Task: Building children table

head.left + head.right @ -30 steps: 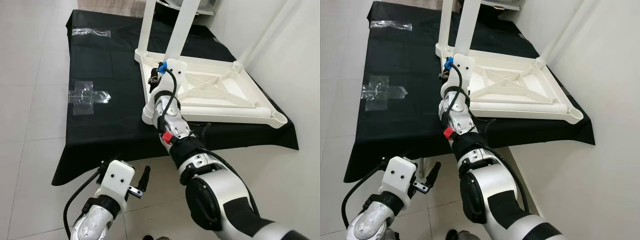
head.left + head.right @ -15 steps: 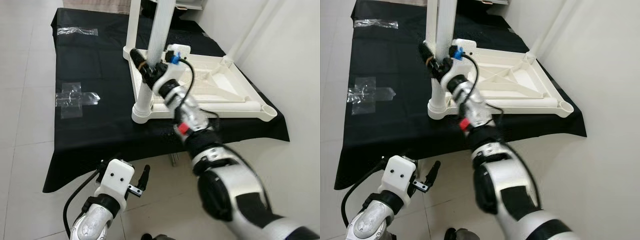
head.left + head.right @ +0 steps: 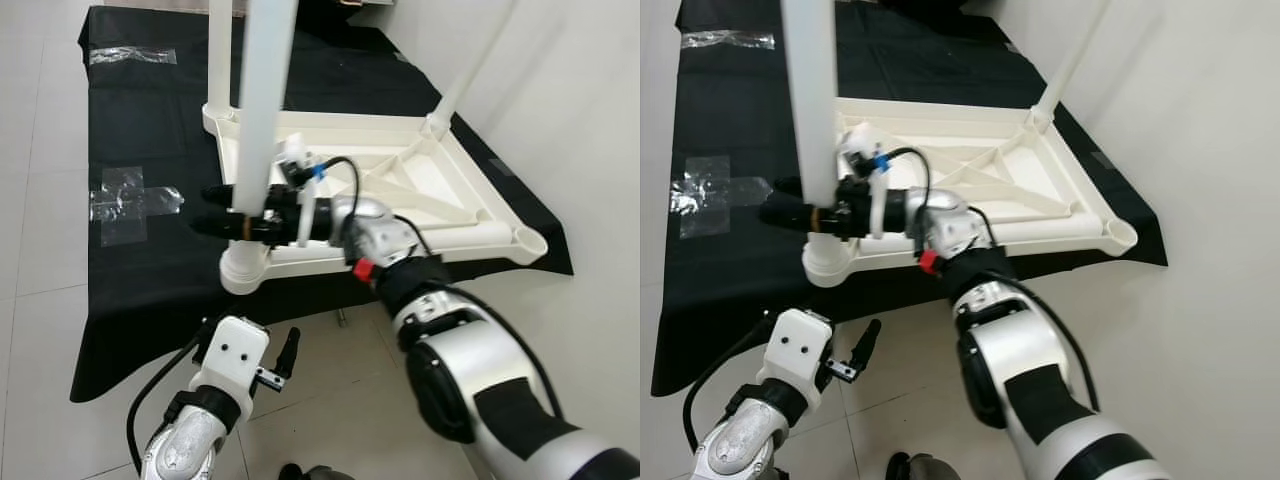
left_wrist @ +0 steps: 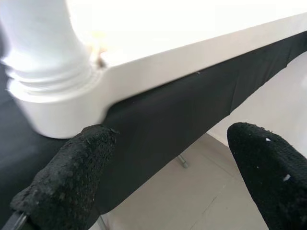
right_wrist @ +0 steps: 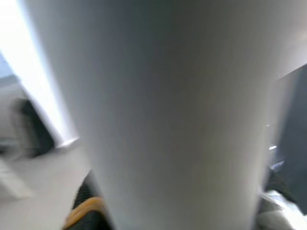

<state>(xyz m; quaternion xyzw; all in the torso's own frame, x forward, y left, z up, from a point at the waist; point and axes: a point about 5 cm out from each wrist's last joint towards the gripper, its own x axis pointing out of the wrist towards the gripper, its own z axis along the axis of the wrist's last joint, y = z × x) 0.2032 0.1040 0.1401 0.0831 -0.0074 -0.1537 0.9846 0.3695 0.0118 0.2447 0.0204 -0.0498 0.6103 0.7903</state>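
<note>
Black cloth (image 3: 150, 130) carries the upturned white table (image 3: 400, 190) at centre frame, where the right gripper (image 3: 225, 212) clamps the near leg (image 3: 262, 120); lower left, the left gripper (image 4: 158, 163) hangs with fingers apart.

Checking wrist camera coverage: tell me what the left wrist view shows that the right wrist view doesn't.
Left wrist view: the open left gripper, the table with its corner socket, the black cloth hanging down, and the floor. Right wrist view: a blurred close-up of the shaft clamped in the right gripper. Both: the white leg.
</note>
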